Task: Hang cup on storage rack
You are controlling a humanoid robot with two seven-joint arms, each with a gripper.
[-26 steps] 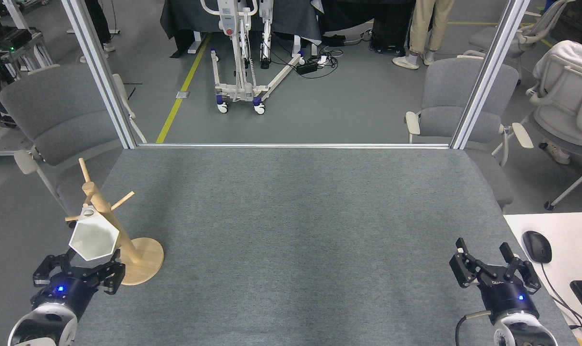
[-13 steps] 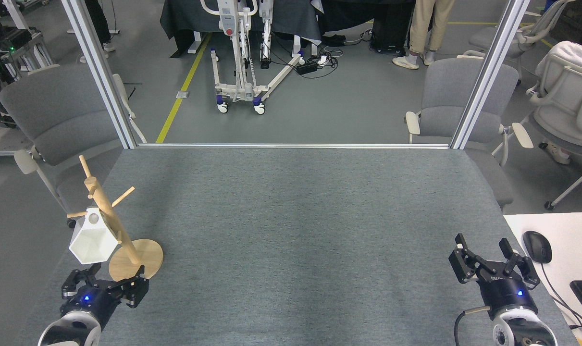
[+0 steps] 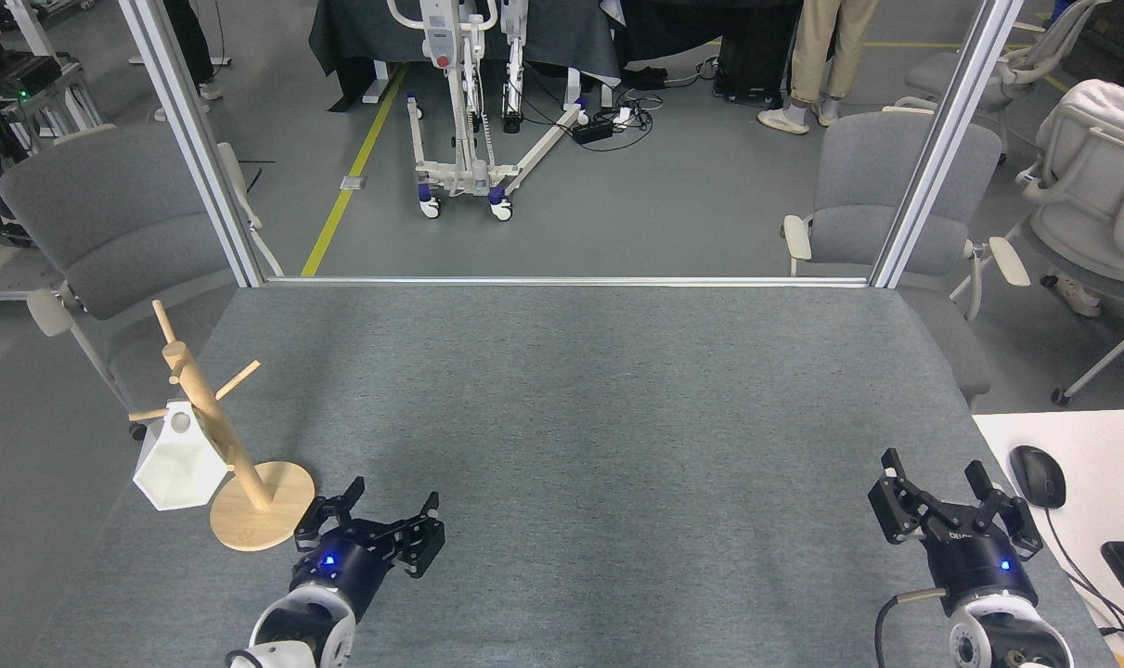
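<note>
Both end effectors, L (image 3: pixel 390 513) & R (image 3: pixel 940 481), low, spread, empty.

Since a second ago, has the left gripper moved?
Yes. The left gripper, open and empty, has swung rightward, from the left of the storage rack base to its right. The cup hangs on a peg.
</note>
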